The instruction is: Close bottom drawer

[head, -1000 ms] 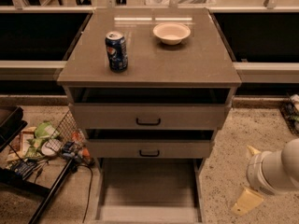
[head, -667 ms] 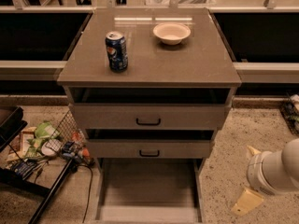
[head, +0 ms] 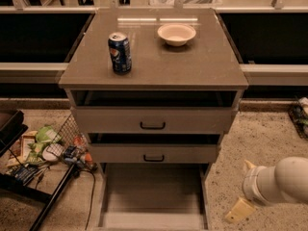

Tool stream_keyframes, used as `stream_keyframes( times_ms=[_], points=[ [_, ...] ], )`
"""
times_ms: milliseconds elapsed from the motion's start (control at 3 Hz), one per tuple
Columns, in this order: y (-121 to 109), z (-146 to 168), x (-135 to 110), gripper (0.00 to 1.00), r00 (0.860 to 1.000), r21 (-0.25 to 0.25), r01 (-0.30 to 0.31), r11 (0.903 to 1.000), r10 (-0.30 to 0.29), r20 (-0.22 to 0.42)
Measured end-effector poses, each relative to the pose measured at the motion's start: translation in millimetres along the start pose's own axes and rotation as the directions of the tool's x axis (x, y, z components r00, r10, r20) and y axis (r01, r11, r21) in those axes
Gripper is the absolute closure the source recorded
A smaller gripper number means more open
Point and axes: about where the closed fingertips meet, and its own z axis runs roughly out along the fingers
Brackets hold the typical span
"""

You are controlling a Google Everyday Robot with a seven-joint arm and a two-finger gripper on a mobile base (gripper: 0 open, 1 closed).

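1. Speckled floor (head: 262, 138) under a grey-beige 3-drawer cabinet (head: 202, 69), with dark recessed bays on both sides of it.
2. On the cabinet top, a blue Pepsi can (head: 120, 52) stands upright, left of centre. A white bowl (head: 176, 33) sits further back and to the right, well apart from the can.
3. Top drawer (head: 192, 121) and middle drawer (head: 192, 154) are each slightly ajar, with a dark gap above each front and a black handle centred.
4. Bottom drawer (head: 153, 191) is pulled far out toward the camera, flat tray exposed, front panel at the lower edge of view.
5. Gripper (head: 243, 187) is coming down above the floor, just right of the bottom drawer and not touching it. Its white arm (head: 284, 179) enters from the right edge.
6. The 2 beige fingers (head: 239, 210) are spread apart: released, gripping nothing.
7. Floor at left holds a clutter of packets (head: 45, 143) and cables beside a black stand (head: 33, 196).
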Motion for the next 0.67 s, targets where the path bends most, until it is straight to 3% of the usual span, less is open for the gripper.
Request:
stream_keyframes(
  times_ms=[667],
  points=[
    [6,136,22,0.00,0.989,-0.052,-0.083,0.9951,0.089,0.122]
  ],
)
